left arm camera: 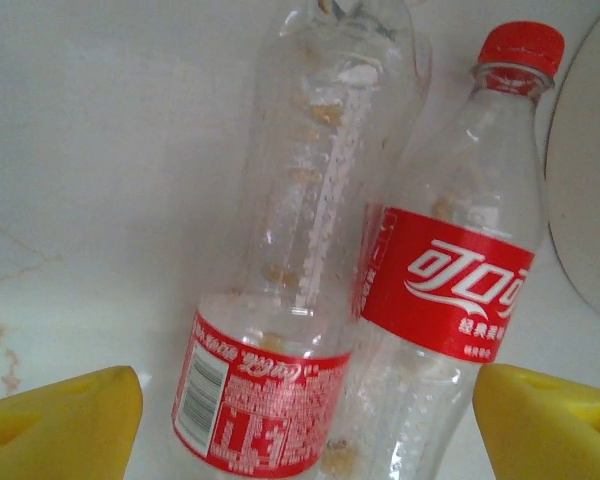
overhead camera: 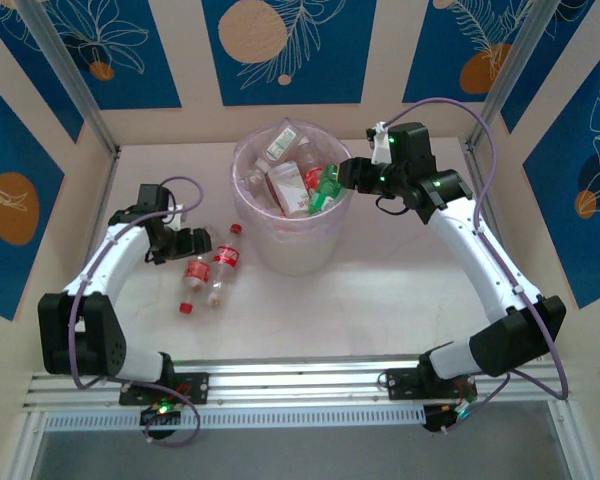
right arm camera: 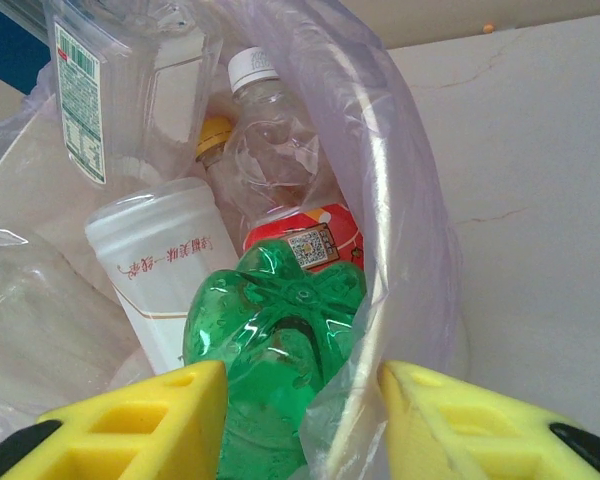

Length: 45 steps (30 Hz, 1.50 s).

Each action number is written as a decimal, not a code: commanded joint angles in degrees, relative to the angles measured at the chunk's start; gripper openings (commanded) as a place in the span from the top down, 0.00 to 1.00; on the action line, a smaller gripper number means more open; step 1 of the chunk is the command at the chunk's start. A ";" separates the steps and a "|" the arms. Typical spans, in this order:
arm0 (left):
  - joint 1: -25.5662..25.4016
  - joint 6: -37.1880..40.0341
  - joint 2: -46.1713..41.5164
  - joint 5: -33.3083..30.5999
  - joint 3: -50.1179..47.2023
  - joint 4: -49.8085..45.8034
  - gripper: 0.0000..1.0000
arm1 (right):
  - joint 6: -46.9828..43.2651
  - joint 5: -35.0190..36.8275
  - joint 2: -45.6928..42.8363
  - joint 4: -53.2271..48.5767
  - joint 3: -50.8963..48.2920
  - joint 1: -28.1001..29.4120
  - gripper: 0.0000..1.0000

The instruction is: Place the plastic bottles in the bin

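Apparently right hand [overhead camera: 342, 177] reaching for green bottle [right arm camera: 270, 330] over bin [overhead camera: 290, 250] — left hand [overhead camera: 193, 243] spread low over two bottles [left arm camera: 450, 280].

2 bottles [overhead camera: 226, 262] left of bin [overhead camera: 280, 256]

Green bottle [right arm camera: 270, 340], near end off-frame

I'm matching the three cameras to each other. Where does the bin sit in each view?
Top external: bin at centre, between the two arms.
Left wrist: bin as a pale curve at the right edge, beside a red-capped bottle.
Right wrist: bin rim with liner arcs down the middle, green bottle at it.
Shared landmark: the white table.
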 commanded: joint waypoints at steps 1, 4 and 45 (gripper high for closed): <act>0.51 -1.88 1.55 -0.76 -1.03 2.88 0.15 | 1.28 -1.40 -1.80 0.97 -0.90 -0.23 0.55; 0.47 -2.96 2.49 -0.27 -2.84 4.75 0.17 | 1.70 -1.25 -2.19 1.46 -1.90 -0.38 0.55; 0.38 -4.33 6.97 1.45 -9.49 10.94 0.44 | 2.71 -3.27 -2.41 2.70 -3.49 -0.67 0.63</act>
